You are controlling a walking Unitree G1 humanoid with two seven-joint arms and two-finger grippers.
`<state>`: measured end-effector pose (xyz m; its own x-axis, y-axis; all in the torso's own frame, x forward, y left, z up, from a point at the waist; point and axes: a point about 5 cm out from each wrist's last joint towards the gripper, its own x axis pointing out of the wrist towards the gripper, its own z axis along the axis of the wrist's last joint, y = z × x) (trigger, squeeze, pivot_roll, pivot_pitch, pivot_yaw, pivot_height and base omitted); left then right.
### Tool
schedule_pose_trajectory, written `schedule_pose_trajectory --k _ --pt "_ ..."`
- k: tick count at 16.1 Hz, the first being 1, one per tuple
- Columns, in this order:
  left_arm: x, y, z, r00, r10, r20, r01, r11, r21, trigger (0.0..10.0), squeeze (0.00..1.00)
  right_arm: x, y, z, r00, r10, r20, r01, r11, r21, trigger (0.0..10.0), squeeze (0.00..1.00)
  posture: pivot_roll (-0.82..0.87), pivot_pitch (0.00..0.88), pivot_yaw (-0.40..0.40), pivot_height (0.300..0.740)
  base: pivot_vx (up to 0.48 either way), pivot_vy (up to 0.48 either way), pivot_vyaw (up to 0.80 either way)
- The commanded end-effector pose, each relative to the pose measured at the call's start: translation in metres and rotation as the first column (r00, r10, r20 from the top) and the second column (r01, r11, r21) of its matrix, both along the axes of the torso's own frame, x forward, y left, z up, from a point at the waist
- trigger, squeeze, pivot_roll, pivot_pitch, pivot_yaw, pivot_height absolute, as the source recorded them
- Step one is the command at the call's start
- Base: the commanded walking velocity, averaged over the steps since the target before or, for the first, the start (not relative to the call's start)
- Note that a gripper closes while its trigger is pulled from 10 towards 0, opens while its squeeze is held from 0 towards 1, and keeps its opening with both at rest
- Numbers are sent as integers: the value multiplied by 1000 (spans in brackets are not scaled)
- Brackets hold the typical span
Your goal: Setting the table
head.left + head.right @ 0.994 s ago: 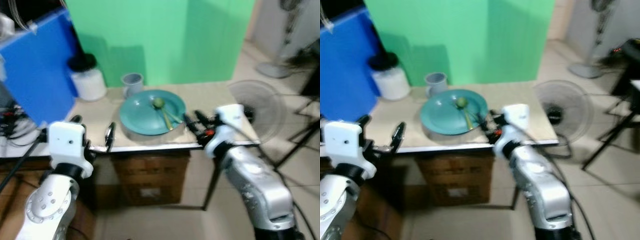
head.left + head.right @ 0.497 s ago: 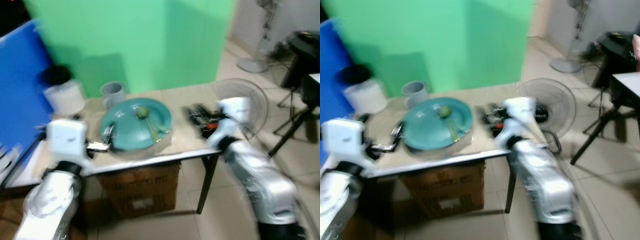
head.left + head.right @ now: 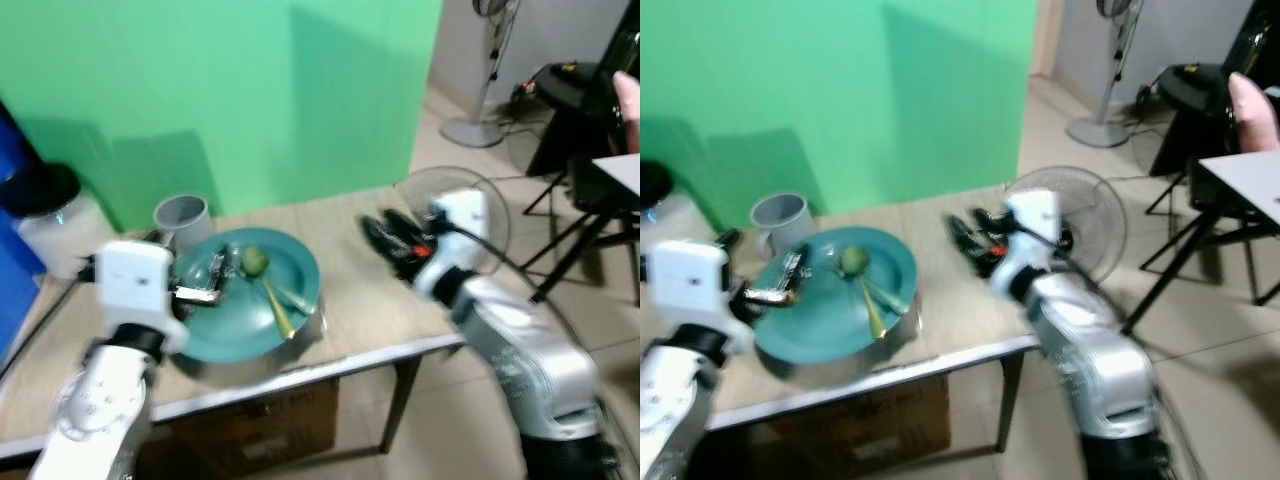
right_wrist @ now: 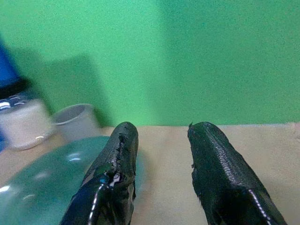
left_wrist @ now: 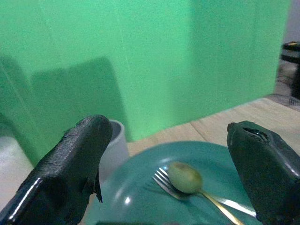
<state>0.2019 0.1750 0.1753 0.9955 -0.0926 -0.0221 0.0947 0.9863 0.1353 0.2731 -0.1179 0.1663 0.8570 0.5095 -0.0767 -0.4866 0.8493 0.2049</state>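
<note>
A teal plate (image 3: pixel 232 322) sits on the wooden table (image 3: pixel 360 310). It holds a small green fruit (image 3: pixel 255 262), a gold spoon (image 3: pixel 278 310) and a fork (image 5: pixel 161 177). My left gripper (image 3: pixel 208 282) hovers open over the plate's left part, its fingers (image 5: pixel 79 154) wide apart, with the fruit (image 5: pixel 184 177) ahead of and below them. My right gripper (image 3: pixel 393 235) is open above bare table, to the right of the plate and apart from it. A grey cup (image 3: pixel 183 213) stands just behind the plate.
A white jar with a black lid (image 3: pixel 50 225) stands at the table's back left. A floor fan (image 3: pixel 478 195) lies behind the table's right end, with a black stand (image 3: pixel 575 110) and a pedestal fan (image 3: pixel 485 70) beyond. A cardboard box (image 3: pixel 250 435) sits under the table.
The camera has swung, shifting the whole picture. My left gripper has come from the table's front edge to over the plate. My right gripper has drawn away from the plate's right rim.
</note>
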Motion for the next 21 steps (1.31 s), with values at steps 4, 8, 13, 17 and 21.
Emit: schedule_pose_trajectory --k 4,8,13,17,21 --pt "-8 13 -6 994 101 -51 -102 994 -24 10000 0 0 11 -1 994 105 -34 -105 994 19 10000 0 21 1 24 740 276 0 0" --pt "-7 31 -33 957 165 -239 -206 966 -156 10000 639 4 2 -6 988 143 -63 -142 990 25 10000 0 12 0 24 740 0 0 0" --pt "-3 54 -47 908 243 -341 -312 936 -165 10000 918 -1 -15 -14 972 227 -66 -230 972 -38 10000 0 -14 0 38 740 0 0 0" --pt "-1 47 -58 899 112 -423 -260 914 -311 10000 0 -6 -16 -18 945 319 -80 -325 942 -81 10000 0 -21 0 30 740 0 0 0" --pt "-3 51 -73 865 49 -499 -357 761 -542 10000 0 -24 -16 -24 860 500 -103 -510 852 -116 10000 0 -35 0 32 740 0 0 0"
